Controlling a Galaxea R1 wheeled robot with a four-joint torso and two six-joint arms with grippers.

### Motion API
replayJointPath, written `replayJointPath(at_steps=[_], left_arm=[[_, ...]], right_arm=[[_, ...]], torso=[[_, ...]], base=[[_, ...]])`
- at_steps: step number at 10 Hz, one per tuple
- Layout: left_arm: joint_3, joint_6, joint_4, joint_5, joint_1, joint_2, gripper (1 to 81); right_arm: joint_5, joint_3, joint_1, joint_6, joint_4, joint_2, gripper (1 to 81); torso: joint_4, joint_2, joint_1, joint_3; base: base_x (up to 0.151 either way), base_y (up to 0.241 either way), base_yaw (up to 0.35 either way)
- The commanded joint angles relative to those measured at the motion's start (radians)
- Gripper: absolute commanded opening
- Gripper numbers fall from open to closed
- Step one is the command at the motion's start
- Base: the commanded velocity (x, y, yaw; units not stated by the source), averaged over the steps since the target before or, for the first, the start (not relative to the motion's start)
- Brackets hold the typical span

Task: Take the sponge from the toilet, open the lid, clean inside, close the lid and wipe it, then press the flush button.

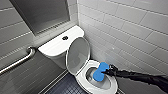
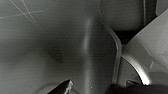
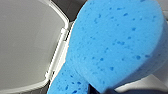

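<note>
The white toilet (image 1: 81,81) stands in the corner with its lid (image 1: 78,53) raised upright against the tank. My right gripper (image 1: 109,72) reaches in from the right, shut on the blue sponge (image 1: 100,72). The sponge hangs over the open bowl, its lower end down inside the rim. In the right wrist view the sponge (image 3: 117,42) is close and large, beside the raised lid (image 3: 25,42). The dark round flush button (image 1: 65,38) sits in the middle of the tank top. In the left wrist view my left gripper (image 2: 98,88) stands open before a smooth grey curved surface.
A metal grab bar (image 1: 18,61) runs along the tiled wall on the left. White tiled wall closes in on the right, close behind my right arm. Dark tiled floor (image 1: 65,86) lies to the left of the bowl. A dark recessed panel (image 1: 41,13) sits above the tank.
</note>
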Motion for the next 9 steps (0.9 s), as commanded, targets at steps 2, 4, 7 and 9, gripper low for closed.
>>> replayJointPath(at_steps=[2,4,7,9], left_arm=[[0.014,0.001,-0.01,0.085,0.017,-0.007,81.1],[0.014,-0.004,-0.012,0.088,0.02,-0.021,81.1],[0.017,-0.004,-0.012,0.086,0.024,-0.029,81.1],[0.018,-0.004,-0.01,0.086,0.024,-0.026,81.1]], right_arm=[[-0.044,-0.164,0.158,0.006,-0.035,0.108,1.0],[-0.034,-0.31,0.169,0.009,-0.031,0.205,1.0],[0.018,-0.3,0.135,0.028,-0.02,0.198,1.0],[0.09,-0.165,0.077,0.078,-0.02,0.088,1.0]], torso=[[0.0,0.0,0.0,0.0],[0.0,0.0,0.0,0.0],[0.0,0.0,0.0,0.0],[0.0,0.0,0.0,0.0]], base=[[0.0,0.0,0.0],[0.0,0.0,0.0],[0.0,0.0,0.0],[0.0,0.0,0.0]])
